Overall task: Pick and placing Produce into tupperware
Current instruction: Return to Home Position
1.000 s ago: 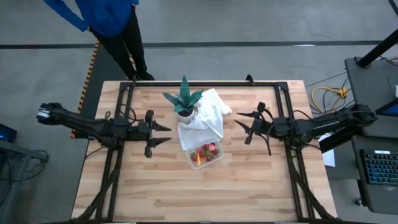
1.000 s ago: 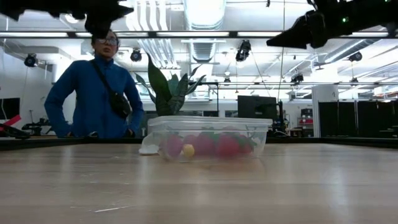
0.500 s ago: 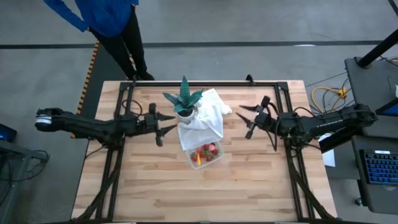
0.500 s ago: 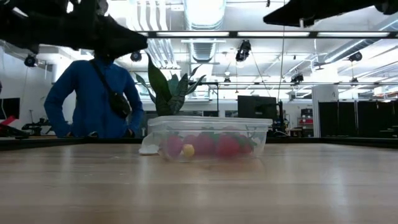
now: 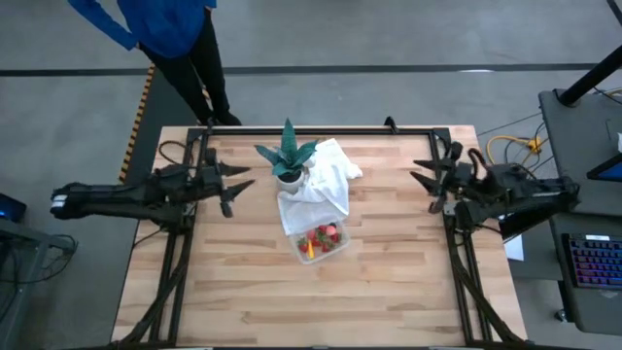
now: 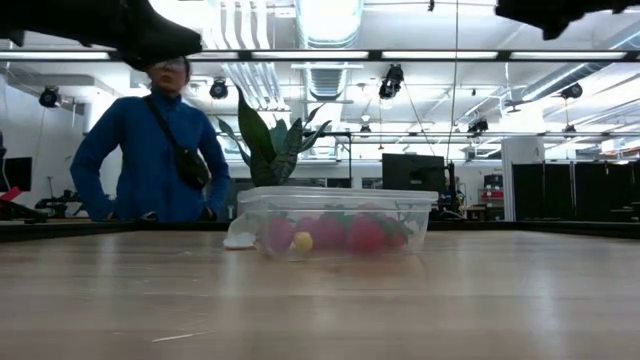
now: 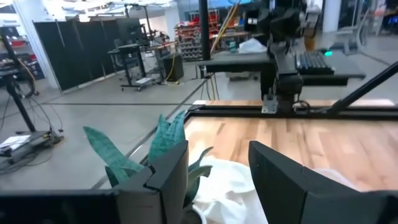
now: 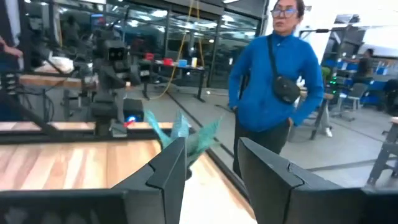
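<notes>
The clear tupperware [image 5: 323, 241] stands on the table just near of centre, with several red, pink and yellow produce pieces [image 6: 335, 235] inside it. My left gripper [image 5: 247, 177] hangs open above the table's left side, well left of the container and pointing level toward the plant. My right gripper [image 5: 416, 171] hangs open above the table's right side, pointing level toward the table's left. Nothing is between either pair of fingers in the left wrist view [image 7: 217, 177] or the right wrist view [image 8: 211, 168]. Both arms show only as dark shapes at the top of the low view.
A green spiky plant in a white pot [image 5: 288, 157] stands on a white cloth [image 5: 326, 185] just beyond the tupperware [image 6: 340, 220]. A person in blue [image 5: 165, 29] stands past the table's far left corner. Bare wood lies toward the near edge.
Both arms have drawn back from the middle. My left gripper has gone toward the far edge and then the left edge. My right gripper has gone toward the right edge and risen, rolling a little. Both stay open. The tupperware and the produce have kept still.
</notes>
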Robot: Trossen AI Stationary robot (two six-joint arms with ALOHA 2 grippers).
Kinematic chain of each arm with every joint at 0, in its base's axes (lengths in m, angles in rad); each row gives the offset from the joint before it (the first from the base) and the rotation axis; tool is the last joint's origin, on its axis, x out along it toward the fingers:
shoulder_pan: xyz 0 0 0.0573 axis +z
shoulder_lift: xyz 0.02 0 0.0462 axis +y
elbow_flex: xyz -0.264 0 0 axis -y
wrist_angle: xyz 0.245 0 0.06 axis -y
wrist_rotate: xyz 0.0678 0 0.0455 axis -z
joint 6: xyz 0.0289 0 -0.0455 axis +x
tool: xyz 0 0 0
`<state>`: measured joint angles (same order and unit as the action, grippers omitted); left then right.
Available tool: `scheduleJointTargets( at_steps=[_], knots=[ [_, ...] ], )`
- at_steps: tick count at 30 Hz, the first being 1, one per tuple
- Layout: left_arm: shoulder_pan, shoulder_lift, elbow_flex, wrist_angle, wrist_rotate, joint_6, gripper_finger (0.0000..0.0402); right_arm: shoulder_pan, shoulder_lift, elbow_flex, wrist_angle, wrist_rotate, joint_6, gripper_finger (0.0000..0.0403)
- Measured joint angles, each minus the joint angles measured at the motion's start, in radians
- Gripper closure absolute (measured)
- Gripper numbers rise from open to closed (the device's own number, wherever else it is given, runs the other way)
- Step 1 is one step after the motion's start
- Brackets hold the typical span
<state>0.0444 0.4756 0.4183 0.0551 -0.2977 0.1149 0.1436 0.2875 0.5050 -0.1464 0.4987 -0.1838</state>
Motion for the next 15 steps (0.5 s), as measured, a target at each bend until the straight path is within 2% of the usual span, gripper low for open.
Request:
scheduleJointTargets(
  at_steps=[4, 7, 11, 15],
  knots=[
    [0.000, -0.060, -0.001, -0.070, 0.000, -0.028, 0.0248, 0.000, -0.121, -0.003, -0.131, -0.006, -0.012, 0.0266],
    [0.000, -0.126, -0.002, -0.134, -0.015, -0.033, 0.0263, 0.000, -0.194, -0.003, -0.193, -0.008, -0.027, 0.0276],
    [0.000, -0.191, -0.002, -0.207, -0.021, -0.111, 0.0319, 0.000, -0.257, -0.003, -0.199, -0.012, 0.062, 0.0313],
    [0.000, -0.236, -0.002, -0.215, 0.047, -0.132, 0.0389, 0.000, -0.262, -0.011, -0.186, -0.118, 0.094, 0.0375]
  ],
)
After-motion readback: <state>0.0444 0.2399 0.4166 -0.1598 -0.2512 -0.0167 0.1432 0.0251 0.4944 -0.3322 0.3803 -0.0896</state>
